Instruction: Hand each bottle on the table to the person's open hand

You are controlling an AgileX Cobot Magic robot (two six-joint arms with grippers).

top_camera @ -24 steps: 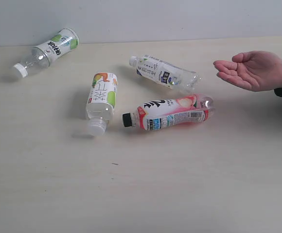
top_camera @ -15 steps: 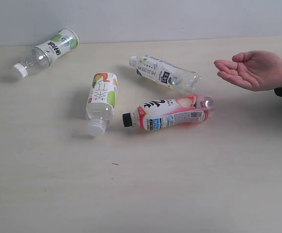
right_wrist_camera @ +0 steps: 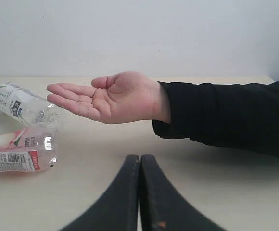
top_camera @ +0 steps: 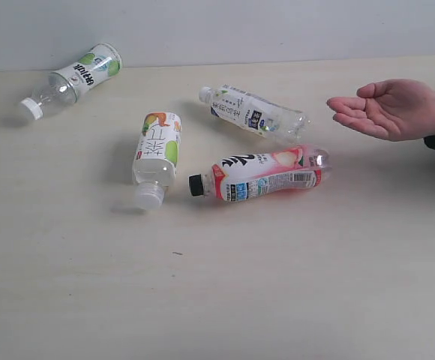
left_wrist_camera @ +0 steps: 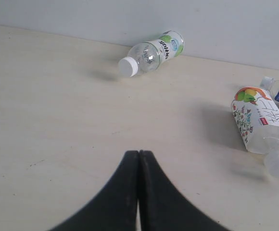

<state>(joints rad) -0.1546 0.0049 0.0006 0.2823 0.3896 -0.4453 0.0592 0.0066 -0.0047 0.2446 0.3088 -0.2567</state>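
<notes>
All four bottles lie on their sides on the tabletop (top_camera: 217,292), none handed over yet. The pink-red labelled bottle with the black cap (top_camera: 266,175) and the white-blue labelled bottle (top_camera: 253,111) are nearest the person's open hand (top_camera: 386,109), which is held palm up above the right side. Their clear base ends sit close together; I cannot tell whether they touch. The two white-green labelled bottles, one mid-table (top_camera: 157,154) and one far left by the wall (top_camera: 75,77), are well apart from the hand.

Both grippers have their fingers pressed together with nothing held: the right gripper (right_wrist_camera: 140,159) faces the palm, the left gripper (left_wrist_camera: 138,155) faces the far-left bottle. I'd start on the right: spread it wide, cross the pink bottle's label squarely, lift clear of its neighbour, and let go only once it rests in the palm.
</notes>
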